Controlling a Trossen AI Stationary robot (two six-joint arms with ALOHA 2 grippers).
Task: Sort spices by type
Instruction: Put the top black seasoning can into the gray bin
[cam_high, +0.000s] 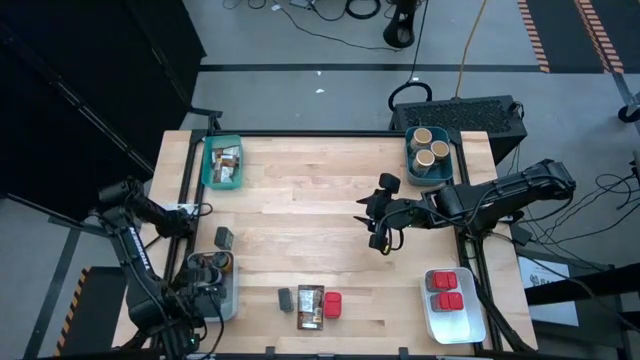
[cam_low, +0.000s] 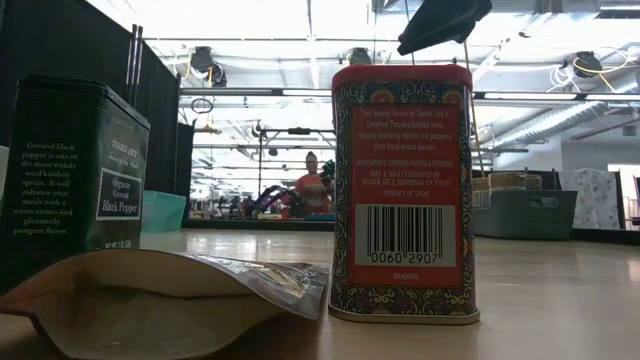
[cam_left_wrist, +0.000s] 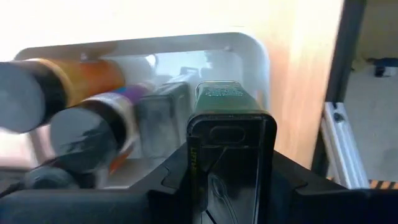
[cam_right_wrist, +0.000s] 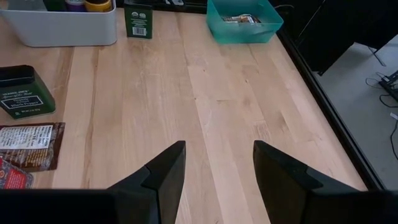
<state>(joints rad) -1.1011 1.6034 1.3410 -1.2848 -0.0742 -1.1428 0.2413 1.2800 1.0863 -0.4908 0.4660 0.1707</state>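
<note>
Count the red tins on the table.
3: two in the white tray at the right front, at and; one loose red tin at front centre beside a packet.

A packet (cam_high: 310, 306) lies between a small tin (cam_high: 286, 299) and a squarish tin (cam_high: 332, 304)

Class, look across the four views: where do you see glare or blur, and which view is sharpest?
Low view: bright ceiling glare behind the red tin; the packet up close is soft. Left wrist view: the white bin is washed out and the jars are blurred; the green tin is clearer. Right wrist view: evenly lit and sharpest, table grain crisp.
</note>
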